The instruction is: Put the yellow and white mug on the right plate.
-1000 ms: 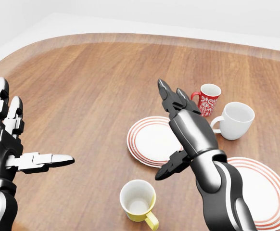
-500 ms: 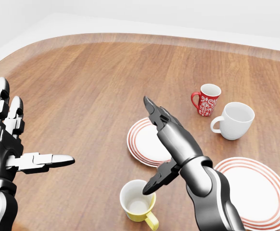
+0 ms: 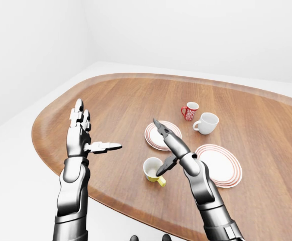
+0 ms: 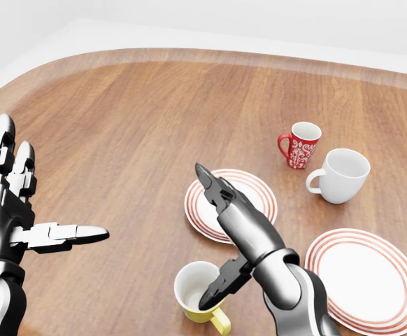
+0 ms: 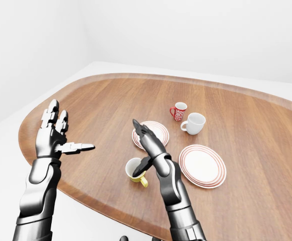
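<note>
Now, in the left-eye view, our right hand (image 3: pixel 167 150) reaches over the wooden tabletop (image 3: pixel 121 98) with its fingers spread, the thumb dipping toward the rim of the yellow and white mug (image 3: pixel 153 170). That mug stands upright near the tabletop's lower edge, at about nine o'clock from the right plate (image 3: pixel 219 165) and apart from it. Our left hand (image 3: pixel 83 135) hangs released and idle well off at the mug's nine o'clock, holding nothing.

Next, the head view shows the grasp more closely. The right hand (image 4: pixel 223 234) is released, two long fingers pointing toward eleven o'clock over the left plate (image 4: pixel 202 208), while the thumb crosses the mug's (image 4: pixel 198 291) right rim. Nothing is closed on the mug yet. Its handle juts toward five o'clock. The red mug (image 4: pixel 301 145) and the white mug (image 4: pixel 341 175) sit near each other at the right plate's (image 4: pixel 371 280) twelve o'clock.

Finally, the right-eye view confirms the right hand (image 5: pixel 146 145) sits just above the mug (image 5: pixel 134 169), with the plate (image 5: pixel 202 165) at its three o'clock.

To do this step well, we judge we should bring the long fingers down outside the wall opposite the thumb, pinch the rim firmly, and avoid nudging the mug toward the tabletop's near edge before we lift.
</note>
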`<state>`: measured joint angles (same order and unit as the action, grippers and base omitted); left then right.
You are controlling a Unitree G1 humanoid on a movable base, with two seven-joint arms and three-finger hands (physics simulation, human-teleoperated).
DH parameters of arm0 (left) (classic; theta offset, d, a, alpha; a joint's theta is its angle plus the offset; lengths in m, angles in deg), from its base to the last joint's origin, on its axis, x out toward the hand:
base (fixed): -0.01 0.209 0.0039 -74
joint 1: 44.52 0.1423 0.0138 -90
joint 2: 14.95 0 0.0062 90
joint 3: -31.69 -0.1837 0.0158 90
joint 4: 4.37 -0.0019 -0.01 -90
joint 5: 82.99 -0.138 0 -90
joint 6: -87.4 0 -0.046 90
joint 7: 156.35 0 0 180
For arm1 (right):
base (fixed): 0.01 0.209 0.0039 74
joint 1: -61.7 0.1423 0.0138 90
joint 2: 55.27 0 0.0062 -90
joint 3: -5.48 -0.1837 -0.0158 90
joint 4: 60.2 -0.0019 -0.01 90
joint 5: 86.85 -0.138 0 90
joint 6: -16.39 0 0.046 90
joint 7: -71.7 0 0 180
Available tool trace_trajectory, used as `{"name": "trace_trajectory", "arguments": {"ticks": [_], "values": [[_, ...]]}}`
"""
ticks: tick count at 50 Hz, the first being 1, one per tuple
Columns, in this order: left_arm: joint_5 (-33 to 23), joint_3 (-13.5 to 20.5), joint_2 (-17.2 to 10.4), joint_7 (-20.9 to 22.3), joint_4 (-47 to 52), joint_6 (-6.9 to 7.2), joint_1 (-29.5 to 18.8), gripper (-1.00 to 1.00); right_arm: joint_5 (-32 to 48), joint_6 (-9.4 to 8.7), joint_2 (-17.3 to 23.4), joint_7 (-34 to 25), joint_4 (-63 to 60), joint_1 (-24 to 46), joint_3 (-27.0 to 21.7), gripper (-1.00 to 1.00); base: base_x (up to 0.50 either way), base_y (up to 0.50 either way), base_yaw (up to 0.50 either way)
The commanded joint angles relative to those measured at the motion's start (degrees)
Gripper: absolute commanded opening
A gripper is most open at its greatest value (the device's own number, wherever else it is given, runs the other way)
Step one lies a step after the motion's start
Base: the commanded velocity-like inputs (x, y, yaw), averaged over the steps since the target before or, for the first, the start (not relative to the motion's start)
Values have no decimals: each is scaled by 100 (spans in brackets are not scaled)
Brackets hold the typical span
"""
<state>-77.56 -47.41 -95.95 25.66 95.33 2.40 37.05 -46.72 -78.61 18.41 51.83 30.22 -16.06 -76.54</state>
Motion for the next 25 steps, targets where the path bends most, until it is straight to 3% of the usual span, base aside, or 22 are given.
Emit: {"name": "trace_trajectory", "arguments": {"ticks": [1, 25], "values": [[-9, -6, 3, 2, -40, 0, -1, 100, 30, 0, -59, 28, -85, -268, 124, 100, 0, 0, 0], [-8, -1, 6, 11, 77, 0, 21, 100, -26, 0, -139, 646, 1129, -129, 173, 100, 0, 0, 0]]}}
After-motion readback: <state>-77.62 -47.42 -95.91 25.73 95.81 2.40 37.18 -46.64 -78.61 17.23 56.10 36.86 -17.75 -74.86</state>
